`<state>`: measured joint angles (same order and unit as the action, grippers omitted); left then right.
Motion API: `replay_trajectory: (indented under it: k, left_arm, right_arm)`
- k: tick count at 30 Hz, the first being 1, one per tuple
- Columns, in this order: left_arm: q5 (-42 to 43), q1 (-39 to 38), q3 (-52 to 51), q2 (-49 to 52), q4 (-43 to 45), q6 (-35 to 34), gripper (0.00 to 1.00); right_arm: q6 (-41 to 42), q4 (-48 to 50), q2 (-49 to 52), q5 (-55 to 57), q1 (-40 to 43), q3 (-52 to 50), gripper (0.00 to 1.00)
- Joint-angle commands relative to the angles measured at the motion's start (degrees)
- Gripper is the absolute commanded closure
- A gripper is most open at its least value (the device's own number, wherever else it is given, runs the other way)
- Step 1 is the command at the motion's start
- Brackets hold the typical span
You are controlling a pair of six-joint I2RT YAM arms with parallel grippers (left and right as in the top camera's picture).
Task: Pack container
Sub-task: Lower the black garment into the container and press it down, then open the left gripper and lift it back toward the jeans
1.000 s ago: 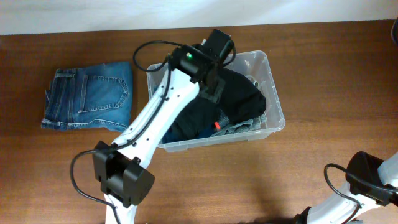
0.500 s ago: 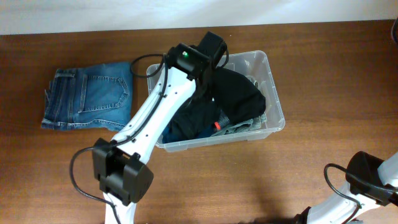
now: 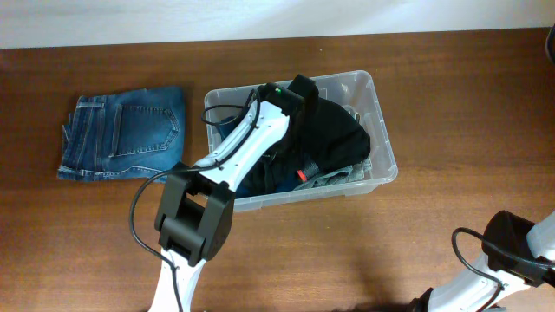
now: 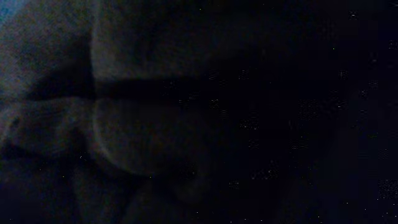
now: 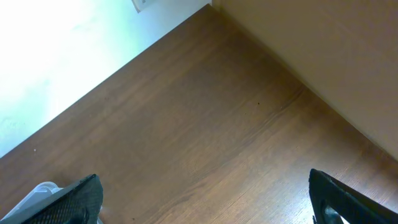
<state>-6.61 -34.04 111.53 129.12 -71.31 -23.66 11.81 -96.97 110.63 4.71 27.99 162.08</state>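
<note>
Overhead, the container [image 3: 387,152] sits on the brown surface [image 3: 451,95], to the right of a folded pair of jeans [image 3: 126,134] and apart from them. It holds dark clothes [image 3: 338,130] — the left claw [image 3: 302,94] is pushed down into them, tips together; whether they pinch cloth is hidden. Right wrist view: the right claw [image 5: 214,202] is spread wide above the wood — nothing between its tips

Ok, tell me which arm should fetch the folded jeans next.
Left. The left end effector is down in the container, nearer the jeans; the right arm sits far off on the container's other side.
</note>
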Motion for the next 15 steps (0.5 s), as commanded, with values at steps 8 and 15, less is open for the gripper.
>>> replay_trajectory:
  k: [8,15]
  left_arm:
    - [2.5,2.4,6.8,-5.1,-2.6,1.3,0.98]
    - [-1.7,9.1,8.1,-17.0,-6.8,1.4,0.95]
  right_arm:
    - [0.0,-0.3,-0.6,0.3,0.2,-0.1,0.02]
    - [0.0,-0.3,-0.6,0.3,0.2,-0.1,0.02]
